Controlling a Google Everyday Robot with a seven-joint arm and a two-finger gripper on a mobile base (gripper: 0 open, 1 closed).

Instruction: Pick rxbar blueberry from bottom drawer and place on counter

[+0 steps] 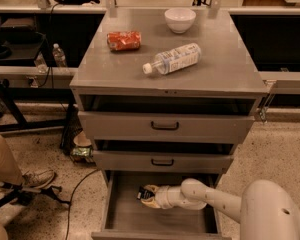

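Note:
The bottom drawer [127,215] is pulled open below the two drawers with black handles. My gripper [149,197] reaches into it from the right, above the drawer floor. A small dark wrapper with white print, the rxbar blueberry [142,193], lies right at the gripper's tip, partly hidden by it. I cannot tell whether it is gripped. The counter [220,71] is the flat grey top of the cabinet.
On the counter lie a red crumpled can [123,40], a white bowl [180,19] and a water bottle [172,59] on its side. My white arm [270,211] fills the lower right. A person's shoe [37,178] and cables are on the floor at left.

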